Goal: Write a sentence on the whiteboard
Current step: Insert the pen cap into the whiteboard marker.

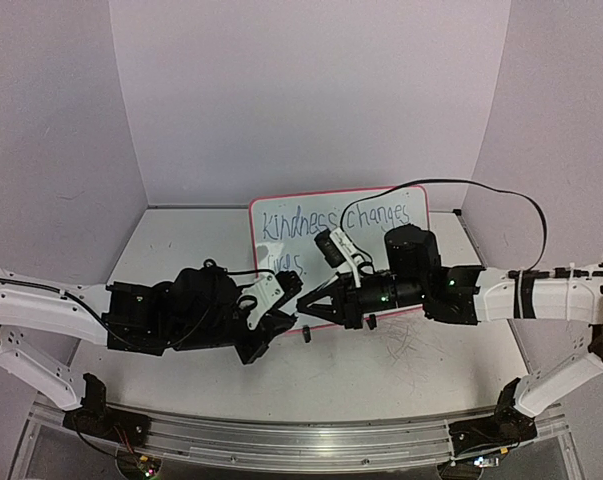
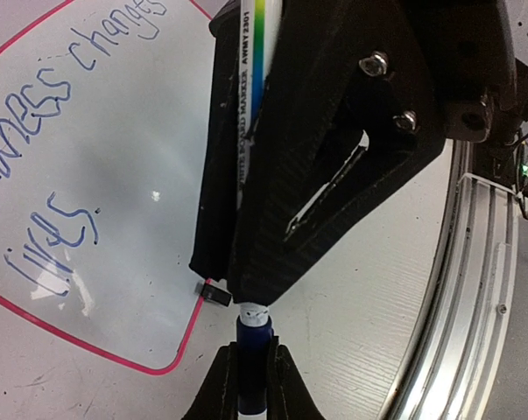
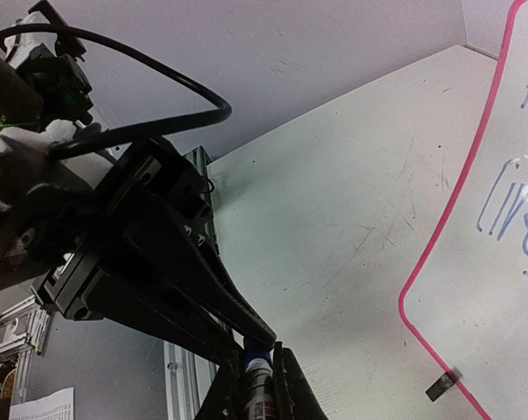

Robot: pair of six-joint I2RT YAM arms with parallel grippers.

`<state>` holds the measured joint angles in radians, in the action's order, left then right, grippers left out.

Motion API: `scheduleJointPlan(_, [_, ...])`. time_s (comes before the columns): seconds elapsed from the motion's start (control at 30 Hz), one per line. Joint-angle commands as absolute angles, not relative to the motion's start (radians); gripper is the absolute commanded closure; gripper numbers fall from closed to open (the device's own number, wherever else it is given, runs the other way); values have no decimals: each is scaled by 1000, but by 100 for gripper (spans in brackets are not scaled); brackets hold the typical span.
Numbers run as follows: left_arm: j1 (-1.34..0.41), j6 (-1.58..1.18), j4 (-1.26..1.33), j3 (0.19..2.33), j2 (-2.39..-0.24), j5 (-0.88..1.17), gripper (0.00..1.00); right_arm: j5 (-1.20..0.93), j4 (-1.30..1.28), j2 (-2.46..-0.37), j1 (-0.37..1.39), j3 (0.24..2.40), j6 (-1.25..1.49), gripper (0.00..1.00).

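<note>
The whiteboard (image 1: 393, 205), glossy white with a pink-red frame, lies at the back middle of the table. The sentence (image 1: 311, 222) in blue reads "Kindness changes" with "lives" (image 2: 53, 236) below. In front of the board's near edge my two grippers meet tip to tip. My right gripper (image 3: 259, 354) is shut on the white body of a marker (image 3: 260, 394). My left gripper (image 2: 253, 350) is shut on the marker's blue cap (image 2: 253, 337). The cap sits on the marker's end. The marker body (image 2: 249, 70) runs up between the right gripper's black fingers (image 2: 325, 166).
A small black clip foot (image 2: 213, 293) sticks out at the board's near corner, just beside the grippers. Faint grey scribbles (image 1: 406, 345) mark the tabletop at the right. An aluminium rail (image 1: 301, 435) runs along the near edge. A black cable (image 1: 501, 195) loops above the right arm.
</note>
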<state>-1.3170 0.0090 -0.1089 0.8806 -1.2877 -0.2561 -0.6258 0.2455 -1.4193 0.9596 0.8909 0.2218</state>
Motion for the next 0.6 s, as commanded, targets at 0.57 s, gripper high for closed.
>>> scheduleJointPlan(0.57, [-1413, 298, 177, 1098, -1410, -652, 100, -581, 160, -1696, 1062, 1046, 495, 100])
